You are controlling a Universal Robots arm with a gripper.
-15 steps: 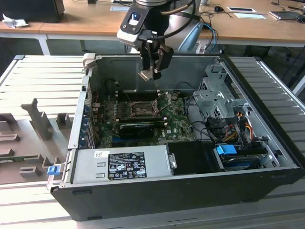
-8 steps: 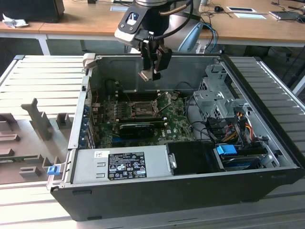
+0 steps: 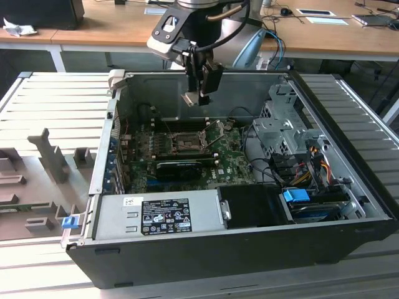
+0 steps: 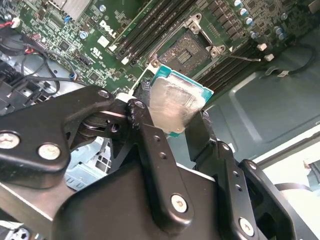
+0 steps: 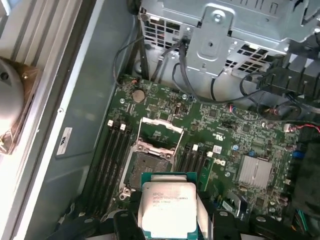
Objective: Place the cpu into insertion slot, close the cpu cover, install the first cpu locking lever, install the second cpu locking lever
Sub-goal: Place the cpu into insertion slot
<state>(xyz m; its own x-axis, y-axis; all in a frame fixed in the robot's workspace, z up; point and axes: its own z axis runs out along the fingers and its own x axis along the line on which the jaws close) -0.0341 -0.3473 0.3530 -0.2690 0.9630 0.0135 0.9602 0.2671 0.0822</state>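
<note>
The exterior view is looking down from high up and a bit far off at the whole open computer case (image 3: 206, 249). Both wrist views are riding on the arm, looking down into the case from close up, past the gripper (image 4: 172, 120) (image 5: 167, 222). All three views are sharing the cpu (image 3: 194, 99) (image 4: 172, 105) (image 5: 166, 210) and the insertion slot (image 3: 187, 142) (image 4: 187, 50) (image 5: 147, 165).

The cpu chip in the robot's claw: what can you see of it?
The cpu is a thin square chip with a dull silvery metal lid bearing print, set on a teal-green rim. The gripper pinches it by two opposite edges, in the air above the board, near the open insertion slot. It touches nothing else.
</note>
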